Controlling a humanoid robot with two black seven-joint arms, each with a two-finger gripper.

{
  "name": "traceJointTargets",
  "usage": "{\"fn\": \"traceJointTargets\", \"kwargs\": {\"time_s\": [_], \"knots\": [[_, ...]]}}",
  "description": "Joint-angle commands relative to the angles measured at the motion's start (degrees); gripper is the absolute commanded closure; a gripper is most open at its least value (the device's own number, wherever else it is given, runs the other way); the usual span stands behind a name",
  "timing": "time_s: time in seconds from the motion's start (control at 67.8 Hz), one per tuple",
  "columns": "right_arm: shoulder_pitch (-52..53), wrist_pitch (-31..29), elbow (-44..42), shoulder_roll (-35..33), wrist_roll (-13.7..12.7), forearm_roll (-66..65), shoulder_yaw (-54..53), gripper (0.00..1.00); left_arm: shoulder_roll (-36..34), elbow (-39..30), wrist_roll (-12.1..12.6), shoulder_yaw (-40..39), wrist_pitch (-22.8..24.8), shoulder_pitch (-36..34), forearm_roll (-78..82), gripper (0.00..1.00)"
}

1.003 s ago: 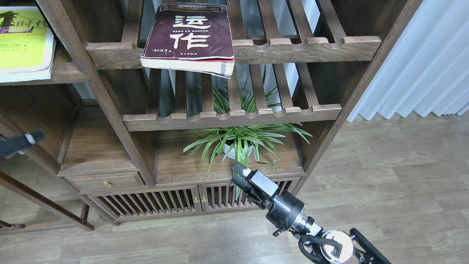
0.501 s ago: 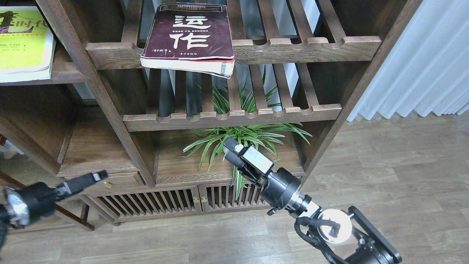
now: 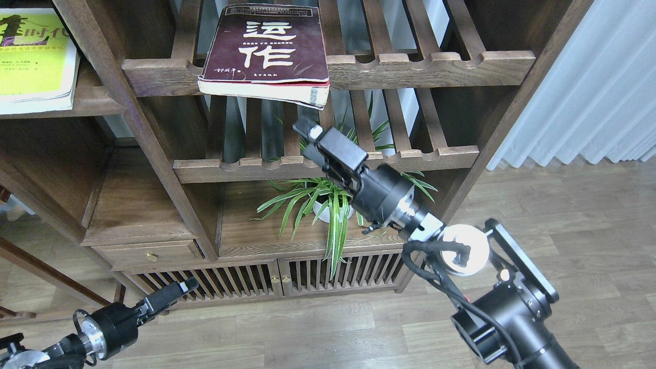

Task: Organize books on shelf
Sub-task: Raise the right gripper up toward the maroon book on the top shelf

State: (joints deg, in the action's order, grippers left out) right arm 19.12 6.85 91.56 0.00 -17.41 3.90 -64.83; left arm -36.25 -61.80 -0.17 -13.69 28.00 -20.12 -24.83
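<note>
Maroon book (image 3: 266, 48) lies flat, cover up, on the upper slatted rack (image 3: 430, 64), left part of that rack, its near edge overhanging the scalloped front rail; lower right corner looks worn and droops a bit. Yellow-green book (image 3: 33, 56) lies flat on the solid brown shelf (image 3: 95, 105) at far left, cut off by the frame edge, its near edge just about at the shelf's front. The two books are well apart, with a cabinet upright between them. Right gripper (image 3: 310, 134) is raised in front of the lower slatted rack (image 3: 328, 164), pointing up and left, tip just below the maroon book's overhanging edge but not touching it; nothing held. Seen end-on and dark, so I can't tell whether the fingers are apart or together. Left gripper (image 3: 174, 293) is low at the bottom left, in front of the slatted cabinet doors (image 3: 230, 287), pointing up and right, empty; fingers too small to separate, so can't tell there either. Potted spider plant (image 3: 328, 197) sits on the board under the lower rack, partly behind the right arm.
</note>
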Motion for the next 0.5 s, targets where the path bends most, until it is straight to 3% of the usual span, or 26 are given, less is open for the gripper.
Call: {"fn": "traceJointTargets", "kwargs": {"time_s": [0.0,0.339,0.487], "knots": [[1.79,1.59,0.20,0.00,0.01,-0.38,0.23,0.01,-0.13,0.01,-0.01,-0.11,0.00,0.43,-0.04,0.00],[5.92,8.01,0.11,0.00,0.10,-1.26,0.23,0.01,-0.40,0.01,-0.01,-0.11,0.00,0.96,-0.04,0.00],[7.15,10.29,-0.15,0.00,1.42,-2.49,0.23,0.01,-0.40,0.10,-0.01,-0.20,0.00,1.66,-0.04,0.00]]}}
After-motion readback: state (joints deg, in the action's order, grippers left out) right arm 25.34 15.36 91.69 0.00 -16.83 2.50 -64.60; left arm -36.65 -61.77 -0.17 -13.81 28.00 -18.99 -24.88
